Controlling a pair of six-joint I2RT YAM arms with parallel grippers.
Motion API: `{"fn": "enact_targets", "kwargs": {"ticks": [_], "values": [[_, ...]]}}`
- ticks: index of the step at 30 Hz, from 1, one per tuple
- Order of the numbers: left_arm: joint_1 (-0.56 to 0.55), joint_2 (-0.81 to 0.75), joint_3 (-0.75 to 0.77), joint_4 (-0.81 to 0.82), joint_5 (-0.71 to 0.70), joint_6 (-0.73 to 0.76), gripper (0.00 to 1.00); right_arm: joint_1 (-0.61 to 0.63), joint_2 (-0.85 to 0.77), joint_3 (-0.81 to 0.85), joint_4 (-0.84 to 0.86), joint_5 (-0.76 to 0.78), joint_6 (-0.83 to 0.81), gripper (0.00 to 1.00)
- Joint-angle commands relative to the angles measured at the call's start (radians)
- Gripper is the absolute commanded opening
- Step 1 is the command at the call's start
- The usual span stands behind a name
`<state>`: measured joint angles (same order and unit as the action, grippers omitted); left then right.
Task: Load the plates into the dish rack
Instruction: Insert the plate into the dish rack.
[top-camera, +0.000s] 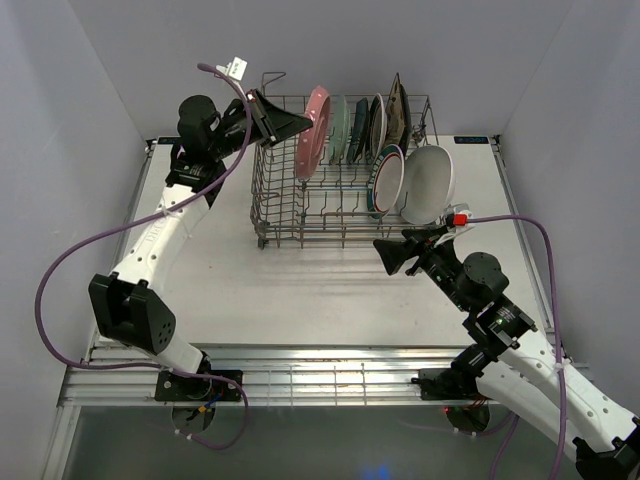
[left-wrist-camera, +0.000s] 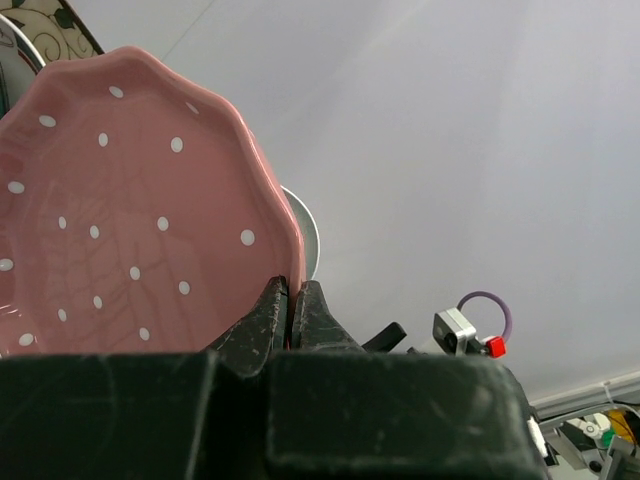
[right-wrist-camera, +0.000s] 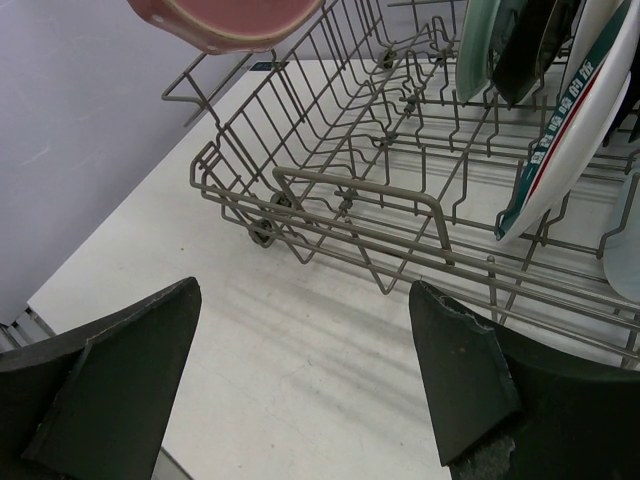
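Note:
The grey wire dish rack (top-camera: 300, 215) stands mid-table. My left gripper (top-camera: 303, 124) is shut on the rim of the pink dotted plate (top-camera: 315, 132) and holds it upright over the rack's left part, above the tines. In the left wrist view the fingers (left-wrist-camera: 270, 310) pinch the pink plate (left-wrist-camera: 130, 230) at its edge. A back row of plates (top-camera: 365, 125) stands in the rack, with a teal-and-red-rimmed plate (top-camera: 388, 180) and a white oval plate (top-camera: 430, 183) at the front right. My right gripper (top-camera: 392, 256) is open and empty, raised high above the table by the rack's front right corner.
In the right wrist view the rack's front wall (right-wrist-camera: 380, 215) lies just ahead of the open gripper (right-wrist-camera: 305, 385), the pink plate's underside (right-wrist-camera: 230, 20) above, the rimmed plate (right-wrist-camera: 560, 140) to the right. Grey walls enclose the table on three sides.

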<state>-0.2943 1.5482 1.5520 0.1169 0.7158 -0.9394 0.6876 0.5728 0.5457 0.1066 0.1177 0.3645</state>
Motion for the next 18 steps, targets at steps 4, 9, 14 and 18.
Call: {"fn": "enact_targets", "kwargs": {"ticks": [4, 9, 14, 18], "values": [[-0.031, -0.031, 0.039, 0.159, -0.071, 0.089, 0.0, 0.001, -0.011, -0.001, 0.033, 0.014, 0.017, 0.9], [-0.039, 0.007, 0.052, 0.161, -0.084, 0.12, 0.0, 0.003, -0.008, 0.0, 0.035, 0.013, 0.022, 0.9], [-0.055, 0.052, 0.074, 0.159, -0.096, 0.122, 0.0, 0.001, -0.019, 0.0, 0.028, 0.019, 0.027, 0.9], [-0.077, 0.059, 0.074, 0.149, -0.139, 0.148, 0.0, 0.001, -0.03, -0.001, 0.022, 0.023, 0.028, 0.9]]}}
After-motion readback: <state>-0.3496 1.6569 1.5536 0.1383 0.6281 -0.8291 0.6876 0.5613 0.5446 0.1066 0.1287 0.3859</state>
